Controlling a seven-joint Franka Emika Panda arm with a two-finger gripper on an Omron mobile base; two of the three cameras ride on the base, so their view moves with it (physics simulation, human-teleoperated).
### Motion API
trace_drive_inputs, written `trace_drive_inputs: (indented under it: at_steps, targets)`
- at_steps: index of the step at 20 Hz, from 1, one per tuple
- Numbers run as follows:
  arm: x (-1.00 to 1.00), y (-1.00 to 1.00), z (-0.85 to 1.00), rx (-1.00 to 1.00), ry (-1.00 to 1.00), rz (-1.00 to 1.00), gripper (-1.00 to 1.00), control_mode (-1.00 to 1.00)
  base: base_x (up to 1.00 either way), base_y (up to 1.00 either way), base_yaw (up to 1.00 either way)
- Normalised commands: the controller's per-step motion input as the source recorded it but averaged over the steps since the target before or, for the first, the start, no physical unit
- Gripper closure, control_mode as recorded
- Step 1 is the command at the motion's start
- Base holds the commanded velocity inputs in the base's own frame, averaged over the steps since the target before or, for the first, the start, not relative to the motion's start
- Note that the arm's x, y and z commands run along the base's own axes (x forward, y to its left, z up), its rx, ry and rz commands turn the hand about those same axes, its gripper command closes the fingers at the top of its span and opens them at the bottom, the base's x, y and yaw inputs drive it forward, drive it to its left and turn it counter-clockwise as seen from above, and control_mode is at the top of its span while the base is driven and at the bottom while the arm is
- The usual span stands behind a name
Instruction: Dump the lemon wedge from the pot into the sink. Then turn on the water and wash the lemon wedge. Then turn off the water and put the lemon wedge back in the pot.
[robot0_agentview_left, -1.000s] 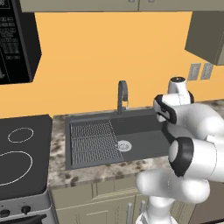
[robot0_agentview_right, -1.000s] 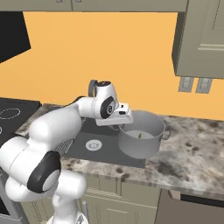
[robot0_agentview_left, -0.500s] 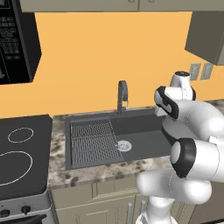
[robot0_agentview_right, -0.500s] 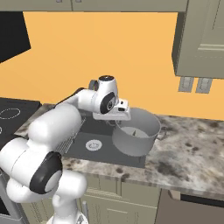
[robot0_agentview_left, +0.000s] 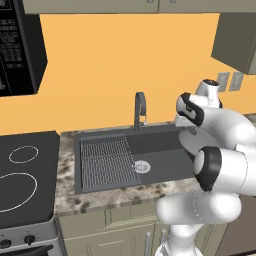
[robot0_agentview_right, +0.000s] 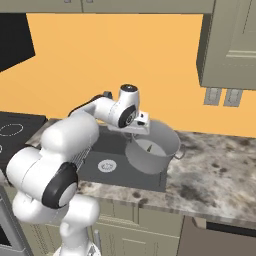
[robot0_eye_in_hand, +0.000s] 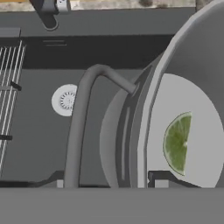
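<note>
Pot (robot0_eye_in_hand: 192, 87) cut by hand view's right edge; pot hidden behind arm in left base view.

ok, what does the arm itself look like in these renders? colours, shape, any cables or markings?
Glossy white rounded arm links with black bands at the joints and a dark-capped wrist. The gripper is a small white block with a dark detail; its fingers aren't clear. No cables or markings visible.

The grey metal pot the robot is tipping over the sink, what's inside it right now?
Inside the wide grey metal pot, a yellow-green lemon wedge lies flat on its pale floor. The pot's rim cuts off the far side of the interior, so that part can't be checked.
</note>
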Motion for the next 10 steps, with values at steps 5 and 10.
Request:
trace_drive_inputs:
  at_steps: [5, 10]
  targets:
    - [0.18, 0.05, 0.00, 0.15, -0.14, 0.00, 1.00, -1.00, 0.00, 0.00, 0.00]
    - [0.01, 0.00, 0.04, 0.25, -0.15, 0.00, 1.00, -1.00, 0.00, 0.00, 0.00]
